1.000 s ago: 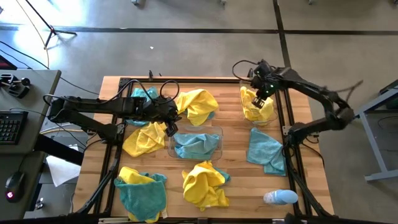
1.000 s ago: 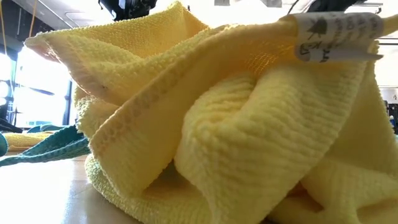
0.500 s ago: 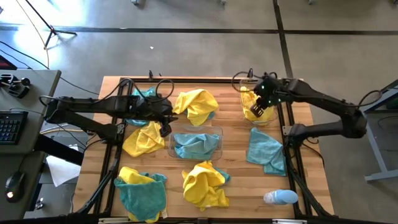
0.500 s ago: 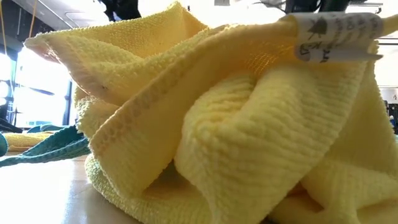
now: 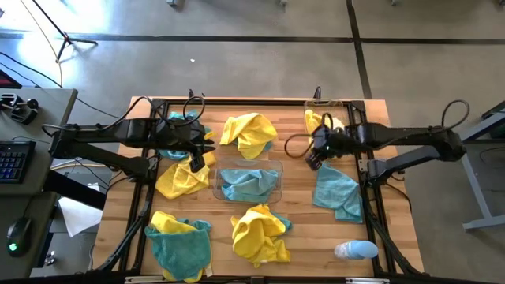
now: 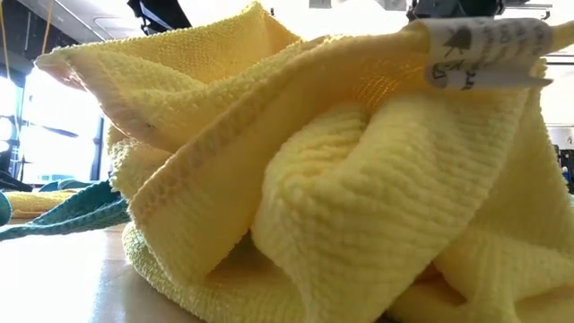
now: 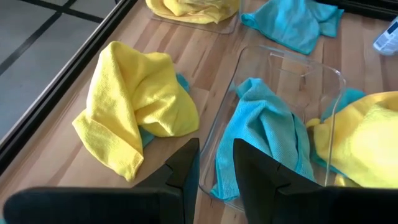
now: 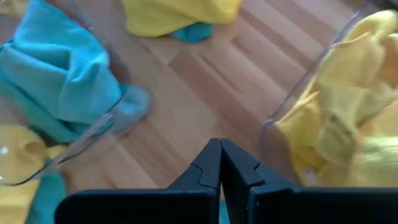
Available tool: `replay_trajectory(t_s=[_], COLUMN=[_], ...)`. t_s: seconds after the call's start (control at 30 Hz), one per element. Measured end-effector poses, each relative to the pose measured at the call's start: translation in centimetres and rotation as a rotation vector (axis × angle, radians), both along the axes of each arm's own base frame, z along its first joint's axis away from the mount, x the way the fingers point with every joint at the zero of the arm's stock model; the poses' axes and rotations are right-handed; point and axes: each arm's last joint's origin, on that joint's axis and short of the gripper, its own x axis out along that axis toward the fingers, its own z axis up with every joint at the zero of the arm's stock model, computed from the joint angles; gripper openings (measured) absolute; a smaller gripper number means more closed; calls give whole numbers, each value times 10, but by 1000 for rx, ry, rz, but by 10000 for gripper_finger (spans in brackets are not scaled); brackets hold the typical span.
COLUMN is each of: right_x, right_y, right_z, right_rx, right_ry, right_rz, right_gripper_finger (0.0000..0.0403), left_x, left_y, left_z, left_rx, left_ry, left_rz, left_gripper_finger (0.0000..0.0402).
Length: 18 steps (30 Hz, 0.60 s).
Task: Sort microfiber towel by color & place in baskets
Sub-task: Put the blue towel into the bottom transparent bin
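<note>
Yellow and teal microfiber towels lie scattered on the wooden table. A clear basket (image 5: pixel 277 167) at mid-table holds a teal towel (image 5: pixel 248 186). A second clear basket (image 5: pixel 308 106) at the far right holds a yellow towel (image 5: pixel 319 122). My left gripper (image 5: pixel 197 162) hovers slightly open just left of the middle basket, over a yellow towel (image 5: pixel 181 178), and holds nothing. My right gripper (image 5: pixel 313 160) hangs shut and empty between the two baskets, over bare wood. In the left wrist view my left gripper (image 7: pixel 216 171) points at the middle basket's end wall (image 7: pixel 214 186).
Loose towels: a yellow one over teal (image 5: pixel 251 132) at the far middle, teal (image 5: pixel 338 191) on the right, yellow (image 5: pixel 259 233) near the middle, teal with yellow (image 5: pixel 177 244) near left, teal (image 5: pixel 183 122) far left. A pale bottle (image 5: pixel 355 250) lies near right. A yellow towel (image 6: pixel 314 179) fills the low view.
My right gripper has come away from above the far right basket, moving toward the near edge and leftward, and now hangs over bare wood between the baskets. My left gripper has drawn back leftward from the middle basket's left end to above the yellow towel beside it.
</note>
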Motion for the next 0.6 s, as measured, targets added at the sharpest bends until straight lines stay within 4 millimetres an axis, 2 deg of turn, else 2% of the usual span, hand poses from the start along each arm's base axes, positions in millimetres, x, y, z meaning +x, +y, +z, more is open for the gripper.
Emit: replay_trajectory(t_s=[0.4, 0.6], right_x=[23, 28], right_y=[51, 66], right_z=[-18, -29], right_rx=[102, 111], right_ry=[-38, 4], right_rz=[-30, -16], right_gripper_finger=[0, 0], left_x=[-1, -3], left_y=[1, 2], left_z=[-1, -3], left_rx=[14, 7], left_ry=[20, 30], left_rz=[17, 72], left_gripper_finger=[87, 87])
